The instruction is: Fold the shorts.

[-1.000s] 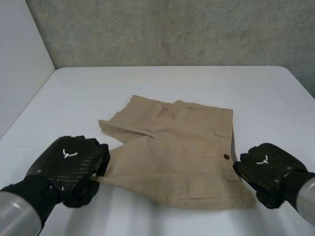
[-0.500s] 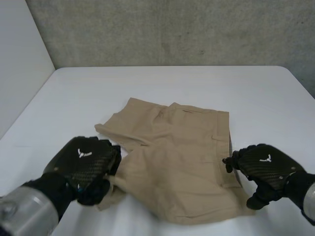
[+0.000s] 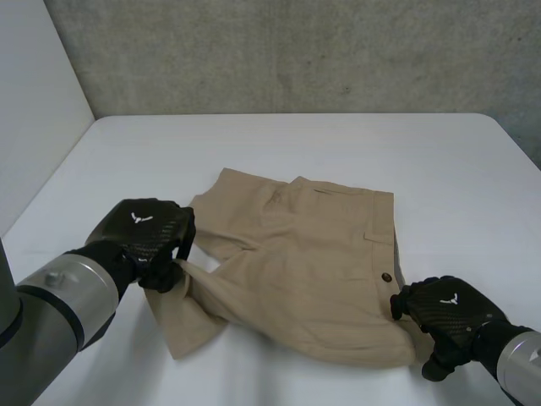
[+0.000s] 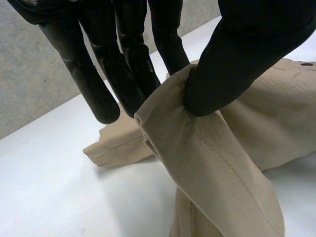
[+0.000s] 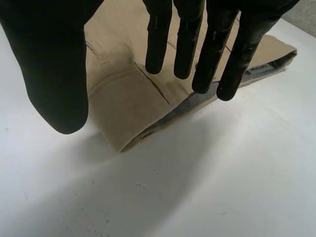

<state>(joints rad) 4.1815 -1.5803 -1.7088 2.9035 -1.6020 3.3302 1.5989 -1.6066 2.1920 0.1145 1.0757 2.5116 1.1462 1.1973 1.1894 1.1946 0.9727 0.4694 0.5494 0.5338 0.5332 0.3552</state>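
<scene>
**Item.** Shorts (image 3: 313,254): tan, spread near the middle of the table (image 3: 296,144). Waistband w/ button (image 3: 386,276) faces the robot's right, legs face its left. The near leg's hem is raised off the surface and bunched. The far leg lies flat.

**L hand** (image 3: 148,233): closed on the near leg's hem. Wrist view shows the thumb (image 4: 232,64) clamping the cloth edge against the fingers.

**R hand** (image 3: 444,313): at the near waistband corner. Fingers (image 5: 187,39) are straight and spread over the cloth, thumb apart, holding nothing. Cloth contact: cannot tell.

**Step (est.).** Fold no. 1, early: leg end lifted, not yet laid over.

**Next move (est.).**
1. Keep the L pinch and hold the hem out at the left, away from the waistband.
2. Close R fingers on the near waistband corner and lift it, so both hands raise the near side.
3. Only 1 leg is held, so the far leg needs separate handling.
</scene>
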